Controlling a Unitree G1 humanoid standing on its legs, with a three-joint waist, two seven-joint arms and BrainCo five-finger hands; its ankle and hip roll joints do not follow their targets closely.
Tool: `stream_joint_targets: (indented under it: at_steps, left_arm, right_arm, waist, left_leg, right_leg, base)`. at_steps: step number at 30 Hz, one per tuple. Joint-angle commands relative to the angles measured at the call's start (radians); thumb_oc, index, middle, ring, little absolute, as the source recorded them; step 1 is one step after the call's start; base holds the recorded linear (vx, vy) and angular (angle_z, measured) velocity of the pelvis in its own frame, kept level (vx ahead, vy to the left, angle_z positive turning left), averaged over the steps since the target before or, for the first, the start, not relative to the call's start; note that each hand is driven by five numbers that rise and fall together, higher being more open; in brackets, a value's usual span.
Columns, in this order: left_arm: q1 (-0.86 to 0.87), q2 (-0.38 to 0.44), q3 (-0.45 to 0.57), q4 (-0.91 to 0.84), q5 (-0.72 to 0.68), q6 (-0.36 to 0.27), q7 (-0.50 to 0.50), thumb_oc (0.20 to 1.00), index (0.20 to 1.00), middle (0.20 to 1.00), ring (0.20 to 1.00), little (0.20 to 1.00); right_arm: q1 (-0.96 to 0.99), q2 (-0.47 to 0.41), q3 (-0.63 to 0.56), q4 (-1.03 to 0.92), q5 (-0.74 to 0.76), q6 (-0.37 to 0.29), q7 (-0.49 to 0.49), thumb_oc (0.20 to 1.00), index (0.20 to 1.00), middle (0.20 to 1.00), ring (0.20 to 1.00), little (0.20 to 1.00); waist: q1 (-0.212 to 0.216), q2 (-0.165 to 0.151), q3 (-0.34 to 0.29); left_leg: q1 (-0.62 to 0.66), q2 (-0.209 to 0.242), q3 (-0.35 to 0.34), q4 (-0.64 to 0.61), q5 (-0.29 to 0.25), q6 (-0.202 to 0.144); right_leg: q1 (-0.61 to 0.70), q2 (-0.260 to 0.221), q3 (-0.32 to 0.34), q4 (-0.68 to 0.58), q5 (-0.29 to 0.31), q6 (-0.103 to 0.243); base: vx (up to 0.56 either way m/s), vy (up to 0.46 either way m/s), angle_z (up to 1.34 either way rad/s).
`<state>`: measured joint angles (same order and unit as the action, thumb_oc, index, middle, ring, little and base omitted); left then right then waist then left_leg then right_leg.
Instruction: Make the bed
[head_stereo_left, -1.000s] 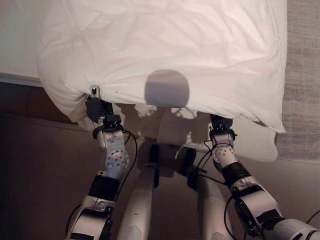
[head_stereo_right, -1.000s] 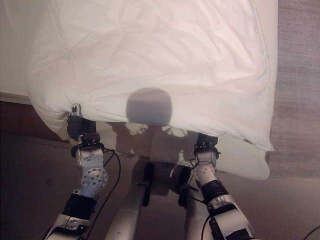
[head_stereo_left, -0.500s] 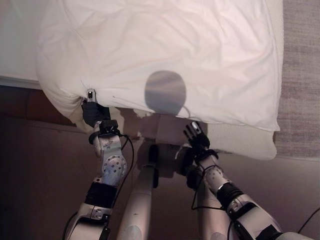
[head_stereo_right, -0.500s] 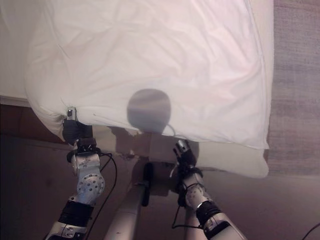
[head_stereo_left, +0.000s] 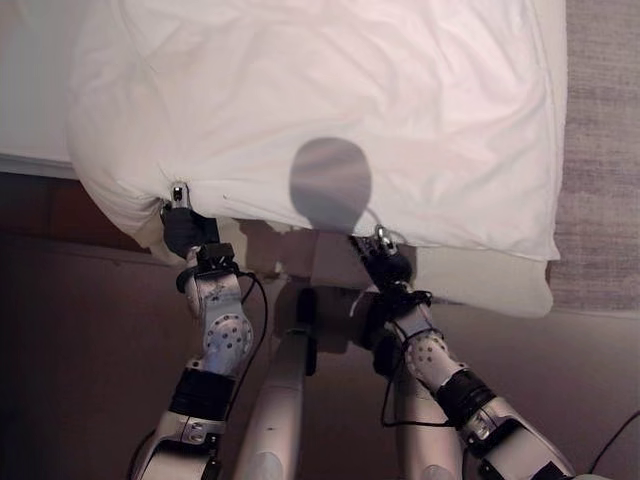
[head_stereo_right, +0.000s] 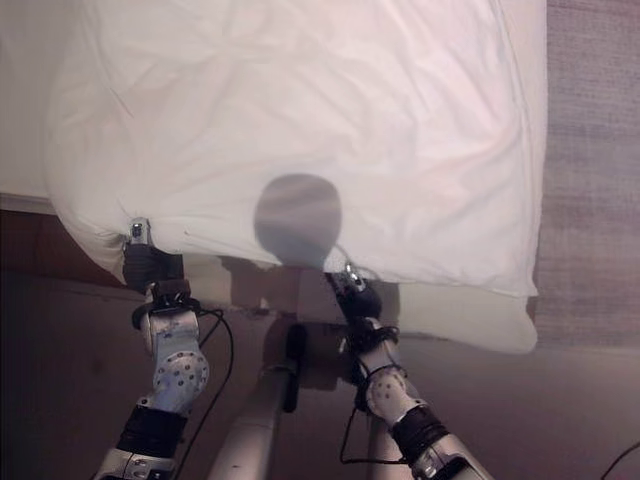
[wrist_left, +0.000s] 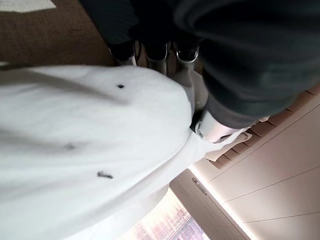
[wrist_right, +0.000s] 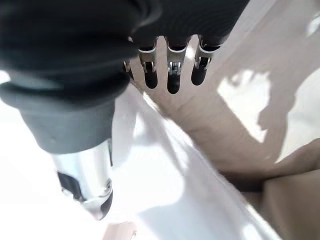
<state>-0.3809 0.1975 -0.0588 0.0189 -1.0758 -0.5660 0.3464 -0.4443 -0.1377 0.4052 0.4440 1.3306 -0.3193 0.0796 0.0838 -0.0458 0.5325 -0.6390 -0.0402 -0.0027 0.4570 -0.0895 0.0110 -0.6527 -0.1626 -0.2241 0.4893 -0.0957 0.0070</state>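
The white duvet (head_stereo_left: 320, 110) lies across the bed, its near edge overhanging the bed's near side just above both hands. The left hand (head_stereo_left: 180, 222) has its fingers curled round the duvet's near-left corner. The right hand (head_stereo_left: 385, 262), fingers loosely extended and holding nothing, sits just under the middle of that long edge.

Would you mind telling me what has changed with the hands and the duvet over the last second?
The right hand has shifted left along the white duvet's near edge, fingers straight. The left hand stays clamped on the duvet's near left corner, and the duvet has barely shifted.
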Motion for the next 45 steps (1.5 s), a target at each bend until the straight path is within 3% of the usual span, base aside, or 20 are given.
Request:
stream_joint_targets:
  at_steps: [1, 7, 16, 36, 45]
  left_arm:
    - [0.047, 0.005, 0.071, -0.163, 0.051, -0.099, -0.021, 0.2, 0.2, 0.2, 0.2, 0.2]
    - [0.045, 0.005, 0.085, -0.15, 0.055, -0.108, -0.008, 0.2, 0.2, 0.2, 0.2, 0.2]
    - [0.032, 0.028, 0.111, -0.115, 0.084, -0.105, 0.05, 0.2, 0.2, 0.2, 0.2, 0.2]
    - [-0.004, 0.097, 0.166, -0.082, 0.146, -0.088, 0.099, 0.2, 0.2, 0.2, 0.2, 0.2]
    - [-0.017, 0.118, 0.21, -0.065, 0.171, -0.093, 0.131, 0.2, 0.2, 0.2, 0.2, 0.2]
  right_arm:
    - [0.037, 0.003, -0.031, -0.083, 0.027, -0.073, 0.014, 1.0, 1.0, 1.0, 1.0, 1.0]
    - [0.021, 0.016, -0.138, -0.091, 0.07, -0.14, -0.019, 1.0, 1.0, 1.0, 1.0, 1.0]
    - [-0.042, 0.012, -0.308, -0.028, 0.082, -0.224, -0.168, 1.0, 1.0, 1.0, 1.0, 1.0]
    - [-0.223, -0.146, -0.488, 0.128, 0.03, -0.241, -0.348, 1.0, 1.0, 1.0, 1.0, 1.0]
    - [-0.239, -0.209, -0.526, 0.168, 0.009, -0.228, -0.37, 1.0, 1.0, 1.0, 1.0, 1.0]
  waist:
    - [-0.004, 0.036, -0.087]
    - [-0.009, 0.04, -0.094]
    - [-0.015, 0.049, -0.105]
    - [-0.006, 0.056, -0.132]
    - [-0.006, 0.053, -0.152]
  left_leg:
    - [-0.034, -0.044, 0.021, -0.033, 0.02, 0.013]
    - [-0.038, -0.044, 0.022, -0.033, 0.017, 0.015]
    - [-0.044, -0.047, 0.027, -0.031, 0.012, 0.016]
    - [-0.044, -0.049, 0.03, -0.043, 0.012, 0.017]
    - [-0.053, -0.05, 0.031, -0.049, 0.025, 0.011]
  right_leg:
    - [-0.01, -0.024, 0.031, -0.044, 0.079, 0.105]
    - [-0.016, -0.024, 0.032, -0.041, 0.075, 0.106]
    - [-0.022, -0.026, 0.035, -0.039, 0.075, 0.108]
    - [-0.038, -0.024, 0.043, -0.03, 0.072, 0.109]
    - [-0.043, -0.024, 0.039, -0.036, 0.079, 0.105]
  base:
    - [0.0, 0.0, 0.0]
    - [0.0, 0.0, 0.0]
    - [0.0, 0.0, 0.0]
    - [0.0, 0.0, 0.0]
    - [0.0, 0.0, 0.0]
